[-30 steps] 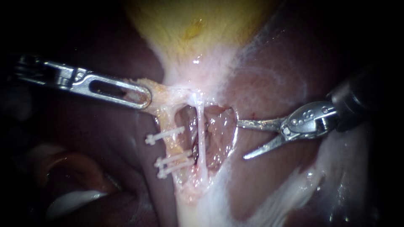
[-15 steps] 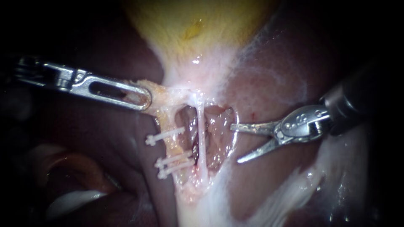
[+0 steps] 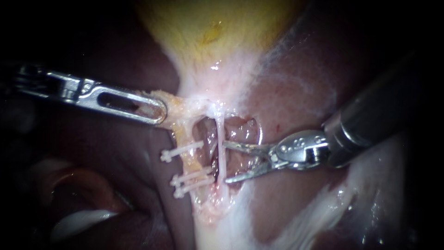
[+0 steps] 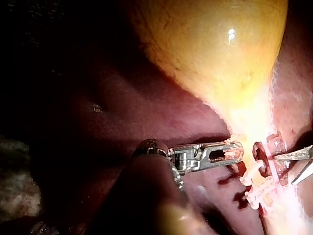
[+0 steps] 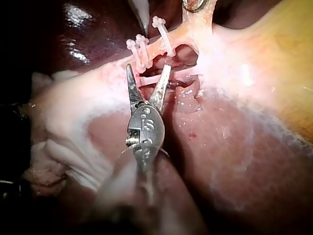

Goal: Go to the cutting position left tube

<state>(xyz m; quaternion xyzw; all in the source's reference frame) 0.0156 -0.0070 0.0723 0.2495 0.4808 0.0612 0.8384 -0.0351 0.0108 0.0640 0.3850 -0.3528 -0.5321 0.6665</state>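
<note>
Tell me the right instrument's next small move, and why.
Probably ease the right instrument across toward the left tube, aiming at the gap between the upper clip and the two lower clips. Its open tip only reaches the thin right tube, short of that gap.

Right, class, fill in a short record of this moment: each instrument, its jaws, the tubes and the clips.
Left instrument: jaws shut on tissue below the gallbladder
Right instrument: jaws open, tips at the thin tube
Left tube: carries three clips, uncut
Thin tube: bare, no clip
Liver: surrounds the site
</note>
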